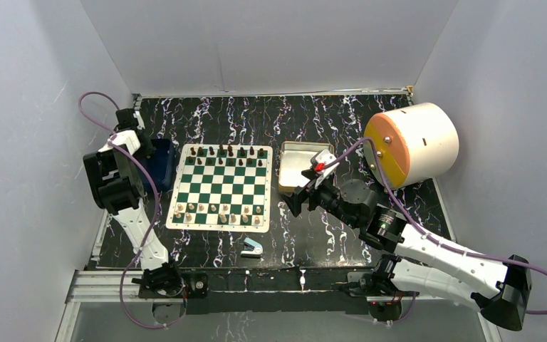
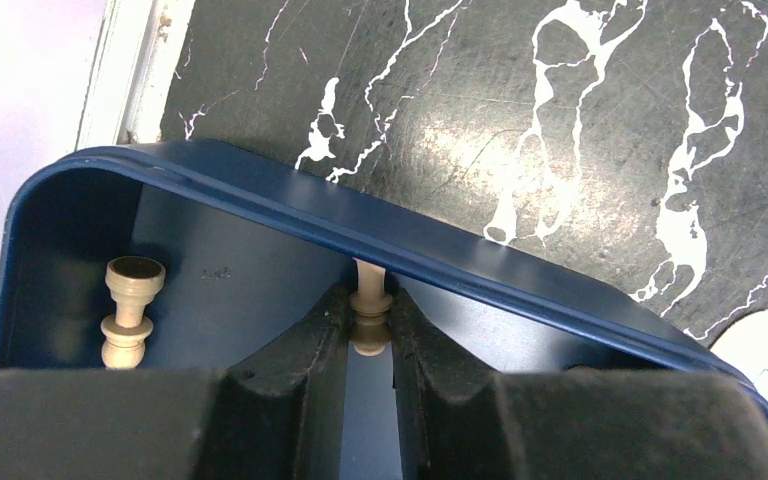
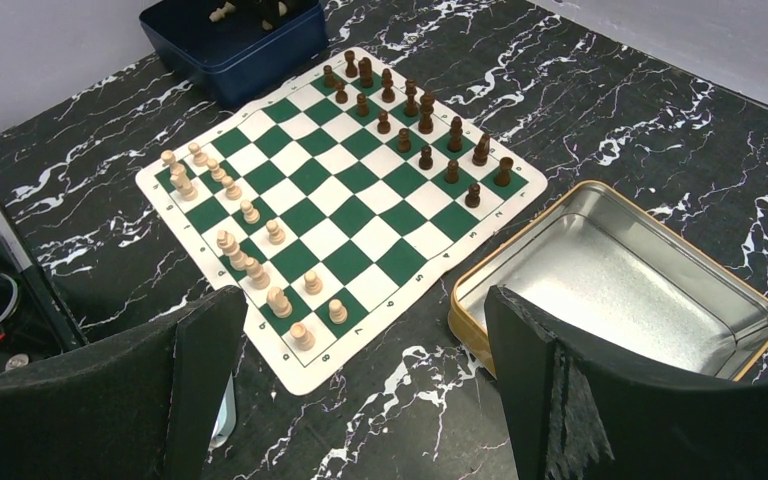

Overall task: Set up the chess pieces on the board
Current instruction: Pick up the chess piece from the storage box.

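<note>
The green and white board (image 1: 221, 187) lies left of the middle of the table. Dark chess pieces (image 1: 228, 152) fill its far rows and pale ones (image 1: 217, 211) its near rows. In the right wrist view the board (image 3: 350, 215) shows the same dark pieces (image 3: 425, 130) and pale pieces (image 3: 250, 270). My left gripper (image 2: 370, 335) reaches into the dark blue tray (image 2: 260, 200) and is shut on a pale chess piece (image 2: 369, 322). A second pale piece (image 2: 130, 310) lies to its left in the tray. My right gripper (image 3: 365, 305) hangs open and empty over the table right of the board.
A silver tin (image 1: 300, 165) stands open right of the board, close to the right gripper. A small blue-and-white stapler-like object (image 1: 252, 247) lies in front of the board. A large white cylinder with an orange face (image 1: 413, 146) sits at the back right. Walls enclose three sides.
</note>
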Tool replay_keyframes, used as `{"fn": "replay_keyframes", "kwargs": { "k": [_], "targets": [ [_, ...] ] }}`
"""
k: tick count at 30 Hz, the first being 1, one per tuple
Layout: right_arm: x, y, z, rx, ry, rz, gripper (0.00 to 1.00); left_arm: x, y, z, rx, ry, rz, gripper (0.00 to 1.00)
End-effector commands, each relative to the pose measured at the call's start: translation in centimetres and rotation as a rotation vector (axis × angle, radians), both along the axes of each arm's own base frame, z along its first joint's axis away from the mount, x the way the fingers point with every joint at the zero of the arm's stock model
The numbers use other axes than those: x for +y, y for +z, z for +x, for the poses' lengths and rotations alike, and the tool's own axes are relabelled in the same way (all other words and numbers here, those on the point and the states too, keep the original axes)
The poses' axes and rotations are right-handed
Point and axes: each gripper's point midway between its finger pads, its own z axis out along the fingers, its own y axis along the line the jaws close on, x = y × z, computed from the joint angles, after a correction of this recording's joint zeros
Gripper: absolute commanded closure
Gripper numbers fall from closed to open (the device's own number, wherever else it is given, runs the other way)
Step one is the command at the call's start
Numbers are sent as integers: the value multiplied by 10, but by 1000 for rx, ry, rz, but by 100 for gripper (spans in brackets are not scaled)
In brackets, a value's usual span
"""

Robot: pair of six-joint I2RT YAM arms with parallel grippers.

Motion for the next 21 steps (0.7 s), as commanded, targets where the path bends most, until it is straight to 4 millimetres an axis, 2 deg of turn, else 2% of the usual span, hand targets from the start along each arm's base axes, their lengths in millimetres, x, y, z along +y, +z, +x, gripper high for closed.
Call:
{"fn": "replay_keyframes", "kwargs": {
  "k": [1, 4, 11, 16, 21],
  "targets": [
    [-2, 43, 3, -67, -19, 105, 1, -9, 3, -16, 21, -39, -31, 96],
    [-3, 44, 2, -65, -18, 108, 1, -10, 15, -14, -5, -45, -31, 100],
    [-3, 45, 1, -45, -20, 123, 1, -13, 38, -15, -2, -14, -62, 100],
    [-2, 44, -1, -25, -12, 124, 1, -29, 51, -22, -32, -28, -124, 100],
    [0, 46, -4, 22, -8, 126, 1, -37, 82, -25, -95, 34, -173, 100]
  ]
}}
